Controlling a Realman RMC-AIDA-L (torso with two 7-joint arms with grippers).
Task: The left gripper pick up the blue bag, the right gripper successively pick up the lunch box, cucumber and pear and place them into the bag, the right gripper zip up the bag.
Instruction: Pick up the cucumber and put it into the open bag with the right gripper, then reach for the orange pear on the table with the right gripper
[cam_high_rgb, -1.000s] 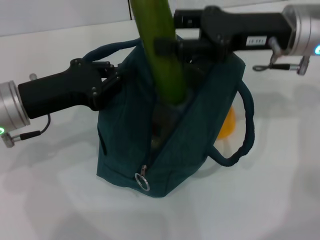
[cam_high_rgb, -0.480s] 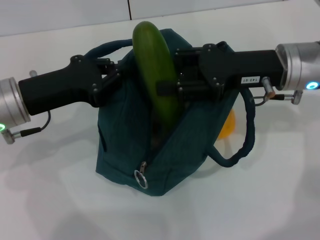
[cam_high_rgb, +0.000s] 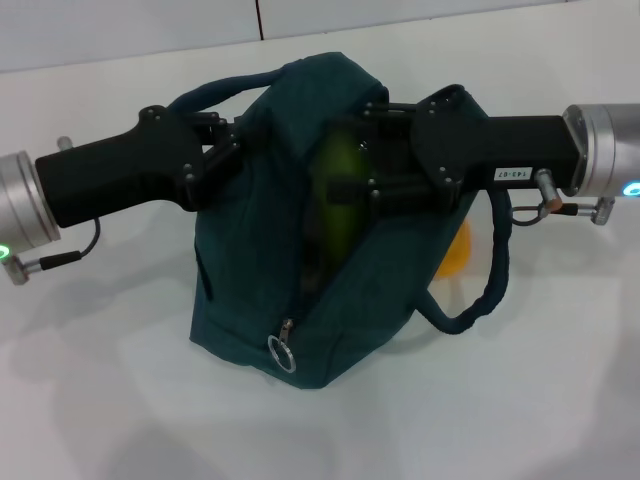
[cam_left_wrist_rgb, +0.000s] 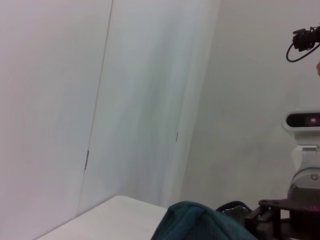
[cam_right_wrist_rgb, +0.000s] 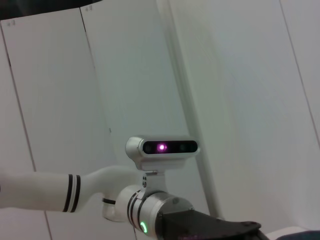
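We have the cucumber (cam_high_rgb: 340, 190) most of the way down inside the blue bag (cam_high_rgb: 300, 300), which stands on the white table (cam_high_rgb: 540, 400). The right gripper (cam_high_rgb: 345, 185) reaches into the mouth and appears closed on the cucumber (the fingertips are lost in the dark opening). The left gripper (cam_high_rgb: 228, 150) pinches the bag's left rim by the handle (cam_high_rgb: 215, 95), keeping the mouth spread.

To finish well, we should let go only once the cucumber rests on something, then lift out along the opening, away from the fabric edges and the zip ring (cam_high_rgb: 281, 351).

The pear (cam_high_rgb: 456, 250) sits to the right of the bag, close against it; the table to the right gives us room to reach it
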